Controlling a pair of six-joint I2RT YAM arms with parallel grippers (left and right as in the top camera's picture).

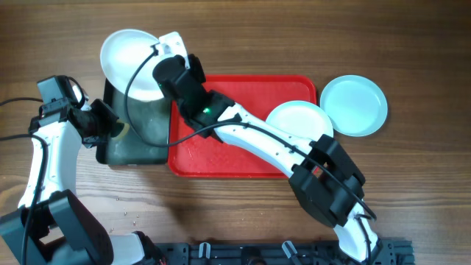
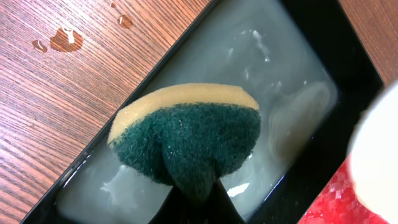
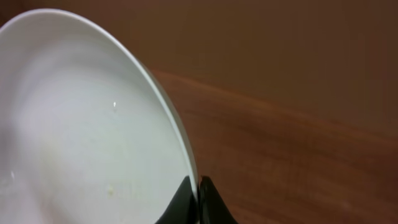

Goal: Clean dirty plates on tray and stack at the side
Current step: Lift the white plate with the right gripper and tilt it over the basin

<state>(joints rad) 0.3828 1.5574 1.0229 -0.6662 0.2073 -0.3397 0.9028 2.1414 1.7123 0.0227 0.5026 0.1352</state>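
The right arm reaches far across the red tray point(image 1: 221, 158). The right gripper point(image 3: 198, 202) pinches the rim of the white plate point(image 1: 129, 62) over the black tray point(image 1: 136, 151). The left gripper point(image 2: 194, 186) squeezes a green sponge point(image 2: 186, 134) above cloudy water. A pale plate point(image 1: 298, 118) lies on the red tray. A turquoise plate point(image 1: 353, 105) sits beside it on the wooden table point(image 1: 412, 184).

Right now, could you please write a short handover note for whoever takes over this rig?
Left end effector: shut on the sponge, over the black tray of water.
Right end effector: shut on the white plate at its rim, above the black tray.
A pale plate lies on the red tray; a turquoise plate sits on the table beside it.
Done, it seems: the turquoise plate. Left: scrub the other two, stack them.
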